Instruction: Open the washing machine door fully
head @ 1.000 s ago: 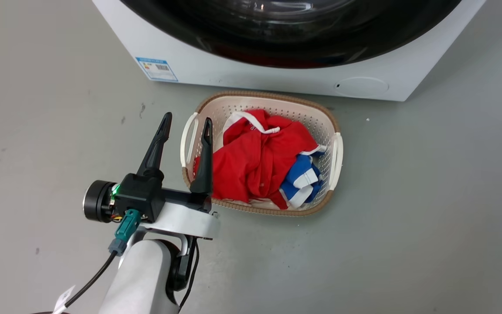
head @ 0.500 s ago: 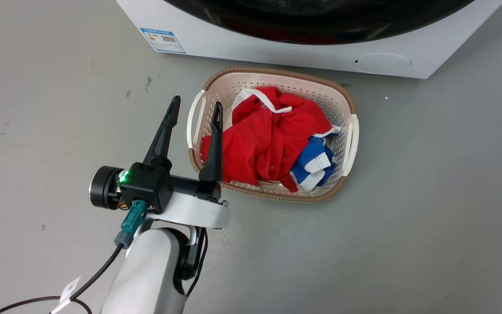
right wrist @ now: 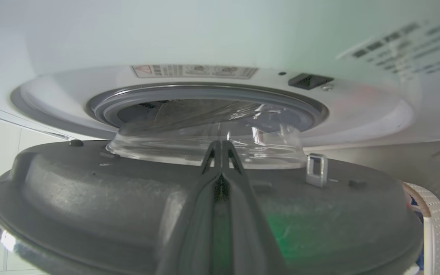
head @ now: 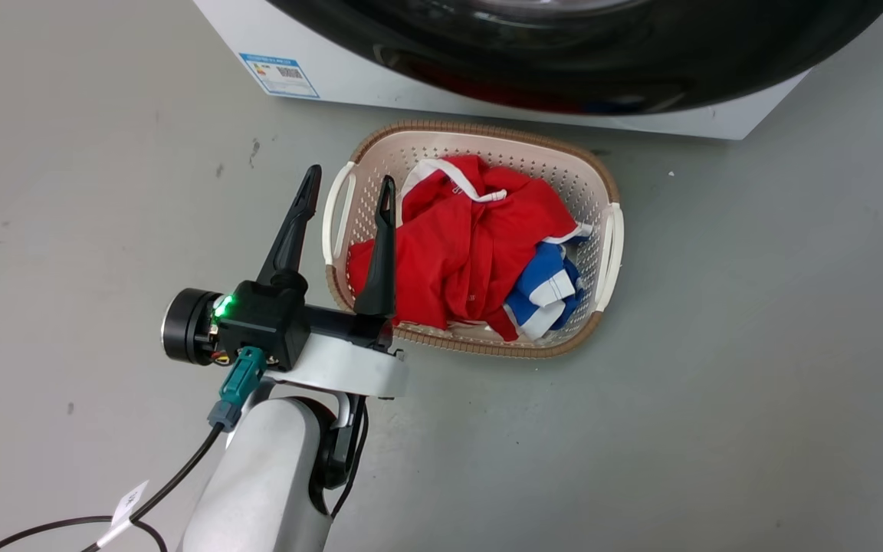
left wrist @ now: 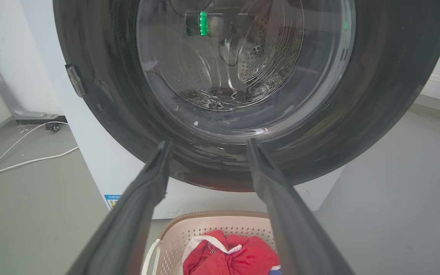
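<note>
My right pincer [right wrist: 222, 147], fingers pressed together on nothing, lies along the inner face of the washing machine door [right wrist: 90, 198], which stands ajar. Just past my fingertips its glass bowl [right wrist: 166, 149] bulges toward the washing machine [right wrist: 357, 114] beyond. My left pincer [head: 349, 178], fingers apart, hangs short of the door's front, so I judge the right better placed to push.

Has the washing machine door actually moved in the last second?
Yes. Against the white washing machine, the washing machine door has swung outward: its black rim now overhangs the machine's lower right corner and hides the round flap seen there before.
</note>
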Controlling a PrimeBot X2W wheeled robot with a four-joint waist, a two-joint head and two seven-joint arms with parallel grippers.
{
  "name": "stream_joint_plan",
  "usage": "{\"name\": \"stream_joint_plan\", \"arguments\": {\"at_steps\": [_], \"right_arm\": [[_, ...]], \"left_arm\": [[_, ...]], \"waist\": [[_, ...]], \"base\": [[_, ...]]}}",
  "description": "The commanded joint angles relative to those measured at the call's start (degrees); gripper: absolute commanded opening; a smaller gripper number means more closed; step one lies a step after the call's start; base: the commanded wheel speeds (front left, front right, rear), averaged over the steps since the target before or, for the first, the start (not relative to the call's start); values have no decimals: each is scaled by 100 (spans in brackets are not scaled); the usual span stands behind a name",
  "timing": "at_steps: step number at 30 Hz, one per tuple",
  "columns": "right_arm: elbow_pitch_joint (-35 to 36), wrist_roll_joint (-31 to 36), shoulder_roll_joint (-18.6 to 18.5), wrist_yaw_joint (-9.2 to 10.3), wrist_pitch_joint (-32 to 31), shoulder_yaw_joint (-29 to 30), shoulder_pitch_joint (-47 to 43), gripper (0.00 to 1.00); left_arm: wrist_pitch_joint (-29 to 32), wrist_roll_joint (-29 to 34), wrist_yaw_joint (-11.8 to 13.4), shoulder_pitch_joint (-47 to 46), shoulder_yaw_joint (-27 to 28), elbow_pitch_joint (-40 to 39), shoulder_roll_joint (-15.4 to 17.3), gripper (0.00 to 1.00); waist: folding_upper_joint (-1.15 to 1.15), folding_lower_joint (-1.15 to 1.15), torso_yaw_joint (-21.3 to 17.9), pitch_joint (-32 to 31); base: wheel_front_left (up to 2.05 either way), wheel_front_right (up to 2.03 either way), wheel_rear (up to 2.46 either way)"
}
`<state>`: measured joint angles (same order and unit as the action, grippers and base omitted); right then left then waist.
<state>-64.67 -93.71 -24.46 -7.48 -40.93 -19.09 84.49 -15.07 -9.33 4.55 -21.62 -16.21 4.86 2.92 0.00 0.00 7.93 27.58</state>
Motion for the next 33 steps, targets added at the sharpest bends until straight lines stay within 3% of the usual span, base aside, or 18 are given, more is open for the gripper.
{"name": "stream_joint_plan", "arguments": {"at_steps": [1,16,33], "right_arm": [[61,-7,87,-3,-91,-40,-154,0],[1127,-185,202,-3,-787,-227,-1703,0],[2365,-516,474,-3,-878,-635,-3638,0]], "left_arm": [[-14,12,1,-44,-1,18,-5,100],[-15,-4,-197,418,38,308,0,100],[-15,38,-431,1279,56,629,135,100]], "waist": [[0,0,-29,-58],[0,0,-149,-909],[0,0,-198,-2025]], "base": [[0,0,0],[0,0,0],[0,0,0]]}}
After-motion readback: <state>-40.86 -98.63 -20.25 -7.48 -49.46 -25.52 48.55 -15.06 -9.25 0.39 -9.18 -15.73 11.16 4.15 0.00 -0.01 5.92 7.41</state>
